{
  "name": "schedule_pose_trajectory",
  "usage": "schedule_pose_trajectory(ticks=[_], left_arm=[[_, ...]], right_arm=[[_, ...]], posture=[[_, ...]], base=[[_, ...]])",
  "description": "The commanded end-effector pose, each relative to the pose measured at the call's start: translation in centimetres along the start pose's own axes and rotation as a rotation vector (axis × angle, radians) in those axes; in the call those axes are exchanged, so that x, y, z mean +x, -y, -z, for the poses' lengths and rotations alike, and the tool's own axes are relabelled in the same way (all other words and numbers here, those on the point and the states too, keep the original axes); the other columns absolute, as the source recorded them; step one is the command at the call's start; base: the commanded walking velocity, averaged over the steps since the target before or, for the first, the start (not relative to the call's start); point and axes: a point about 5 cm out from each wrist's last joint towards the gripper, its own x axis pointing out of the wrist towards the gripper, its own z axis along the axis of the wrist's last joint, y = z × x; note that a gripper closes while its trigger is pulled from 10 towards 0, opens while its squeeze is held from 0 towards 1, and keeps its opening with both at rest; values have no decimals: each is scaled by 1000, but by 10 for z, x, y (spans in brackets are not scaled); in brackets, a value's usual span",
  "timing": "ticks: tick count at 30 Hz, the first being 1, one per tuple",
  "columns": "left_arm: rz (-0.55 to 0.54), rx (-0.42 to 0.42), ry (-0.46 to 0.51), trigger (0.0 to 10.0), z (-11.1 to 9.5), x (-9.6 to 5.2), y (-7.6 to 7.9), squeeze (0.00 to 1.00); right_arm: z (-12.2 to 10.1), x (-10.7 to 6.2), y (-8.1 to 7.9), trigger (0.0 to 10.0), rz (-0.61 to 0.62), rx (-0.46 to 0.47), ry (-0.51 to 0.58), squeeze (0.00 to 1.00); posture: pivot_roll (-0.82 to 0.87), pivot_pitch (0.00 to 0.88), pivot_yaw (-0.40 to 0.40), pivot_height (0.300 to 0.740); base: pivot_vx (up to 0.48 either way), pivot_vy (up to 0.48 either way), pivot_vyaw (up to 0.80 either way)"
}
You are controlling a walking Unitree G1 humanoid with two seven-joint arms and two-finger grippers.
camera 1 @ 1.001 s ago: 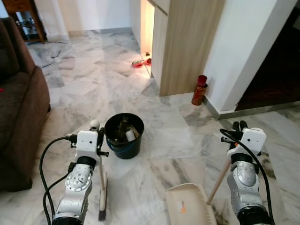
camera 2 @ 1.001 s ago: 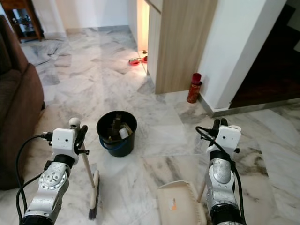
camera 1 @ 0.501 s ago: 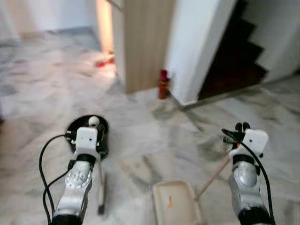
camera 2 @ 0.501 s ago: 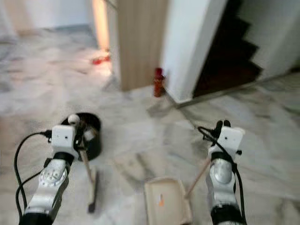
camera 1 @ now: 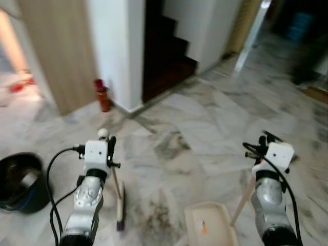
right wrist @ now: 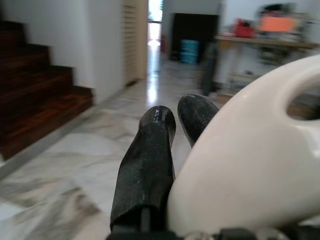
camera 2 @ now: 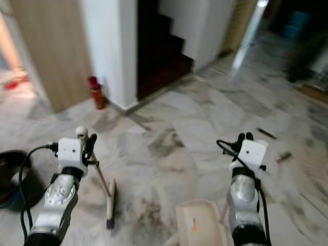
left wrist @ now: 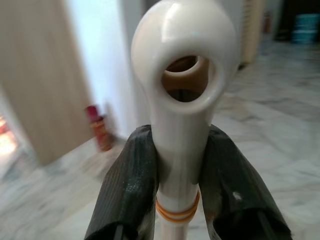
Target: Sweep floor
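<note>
My left gripper (camera 1: 109,146) is shut on the white handle of a broom (camera 1: 118,189), just below its ring-shaped top; the brush head (camera 1: 120,214) rests on the marble floor. In the left wrist view both black fingers (left wrist: 131,175) clamp the broom handle (left wrist: 180,120). My right gripper (camera 1: 265,138) is shut on the top of a dustpan's wooden stick (camera 1: 243,199). The cream dustpan (camera 1: 209,229) sits on the floor between my arms with a small orange scrap in it. In the right wrist view the fingers (right wrist: 147,160) lie close beside the white grip (right wrist: 250,165).
A dark bucket (camera 1: 19,182) with rubbish stands at the far left. A red bottle (camera 1: 103,95) leans by the wall corner (camera 1: 120,56). Dark wooden stairs (camera 1: 164,54) rise behind it. Small bits of debris (camera 2: 282,156) lie on the floor to the right.
The camera has swung to the right: the bucket and sofa slid off to the left, and the stairs and hallway came into view. Both grippers hold their tools as before.
</note>
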Motion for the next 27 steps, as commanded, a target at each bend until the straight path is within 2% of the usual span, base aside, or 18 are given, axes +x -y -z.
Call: schedule_pose_trajectory(ticks=[1,8,21,27], left_arm=[[-7,13,47,10000,-8,3,-1,0],[10,15,46,10000,-7,5,2,0],[24,15,48,10000,-6,6,3,0],[16,5,65,10000,-9,10,1,0]], right_arm=[[-10,5,0,10000,-4,1,40,0],[-11,5,-4,10000,1,11,48,0],[-9,2,-5,10000,-14,7,43,0],[-11,4,-7,10000,-20,10,48,0]], posture=[[48,0,-44,740],[38,0,-32,740],[38,0,-35,740],[55,0,-44,740]], base=[[0,0,-800],[0,-155,-800],[0,0,-800],[0,-318,-800]])
